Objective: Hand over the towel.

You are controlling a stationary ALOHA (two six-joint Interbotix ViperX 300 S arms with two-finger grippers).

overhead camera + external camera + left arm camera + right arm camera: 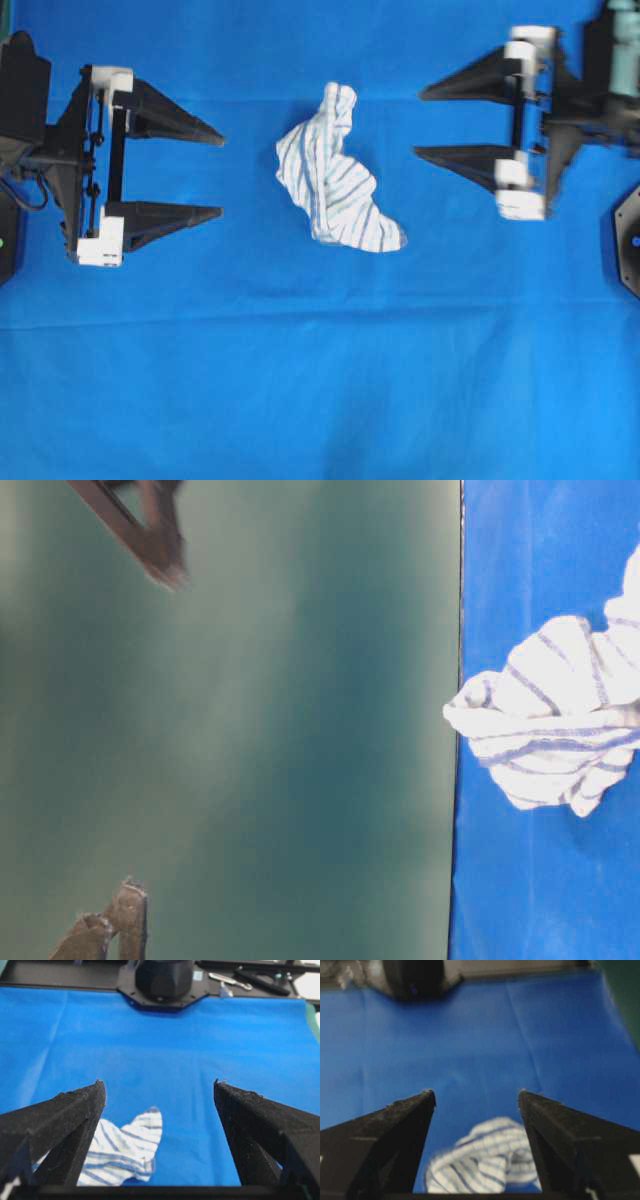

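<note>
The towel (335,170), white with thin blue stripes, lies crumpled on the blue cloth (300,380) in the middle of the overhead view, free of both grippers. My left gripper (220,172) stands open to its left, tips pointing at it, with a gap of cloth between. My right gripper (420,122) is open on the right, also apart from it. In the left wrist view the towel (125,1150) shows low beside the left finger. The right wrist view has the towel (485,1165) below, between the open jaws. At table level the towel (560,720) bunches at the right.
A large plain blue cloth covers the table. Black arm bases sit at the far ends (165,980) (415,977). Tools (250,980) lie beyond the cloth's far edge in the left wrist view.
</note>
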